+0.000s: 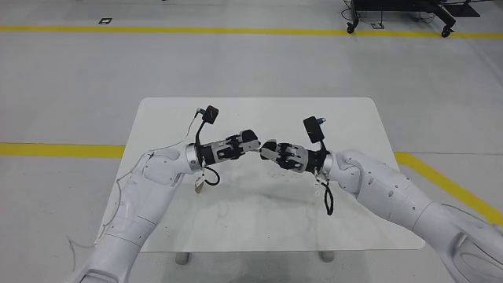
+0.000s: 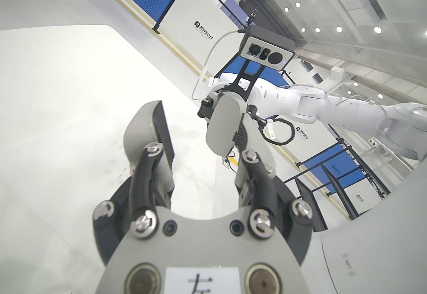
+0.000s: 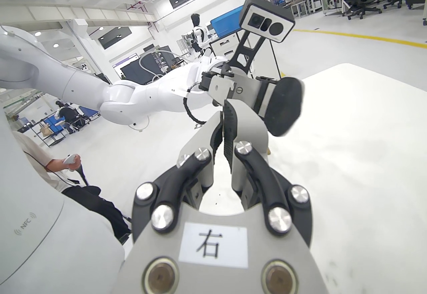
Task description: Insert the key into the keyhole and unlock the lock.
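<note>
At table centre the right gripper [image 3: 228, 115] comes in from 3 o'clock with its fingers pinched tight together; can't tell if anything sits between them. A brass-coloured piece [image 3: 268, 151] shows below the left gripper's wrist, too small to call key or lock. The left gripper [image 2: 190, 118] faces it from 9 o'clock, nearly tip to tip, fingers spread apart, and the white table [image 1: 338, 118] runs on toward 12.

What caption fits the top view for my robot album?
The left gripper, open, and the right gripper, shut, meet almost tip to tip above the white table.
</note>
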Robot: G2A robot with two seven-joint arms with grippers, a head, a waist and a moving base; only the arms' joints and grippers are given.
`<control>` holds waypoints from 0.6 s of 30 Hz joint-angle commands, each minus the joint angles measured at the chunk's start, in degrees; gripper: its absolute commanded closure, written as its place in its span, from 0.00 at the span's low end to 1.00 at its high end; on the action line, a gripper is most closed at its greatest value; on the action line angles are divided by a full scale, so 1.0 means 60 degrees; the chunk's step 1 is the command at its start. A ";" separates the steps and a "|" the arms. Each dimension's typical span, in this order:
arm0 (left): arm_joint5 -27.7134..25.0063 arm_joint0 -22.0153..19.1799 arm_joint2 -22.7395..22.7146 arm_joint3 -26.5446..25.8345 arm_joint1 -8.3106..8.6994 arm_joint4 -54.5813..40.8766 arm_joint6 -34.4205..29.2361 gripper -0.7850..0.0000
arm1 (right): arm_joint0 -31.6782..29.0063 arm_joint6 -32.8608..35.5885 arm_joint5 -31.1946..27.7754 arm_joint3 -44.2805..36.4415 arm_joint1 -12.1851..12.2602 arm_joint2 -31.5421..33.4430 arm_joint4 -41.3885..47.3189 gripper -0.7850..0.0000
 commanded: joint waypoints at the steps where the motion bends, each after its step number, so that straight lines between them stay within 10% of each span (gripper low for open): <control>1: -0.0155 -0.0042 0.0045 0.0083 0.0009 -0.0128 -0.0047 0.76 | -0.0025 0.0141 0.0000 0.0072 0.0021 0.0047 0.0235 1.00; 18: -0.0586 -0.0170 0.0506 0.0180 0.0155 -0.0732 -0.0535 0.74 | -0.0280 0.1300 0.0000 -0.0013 0.0082 0.0436 0.1248 1.00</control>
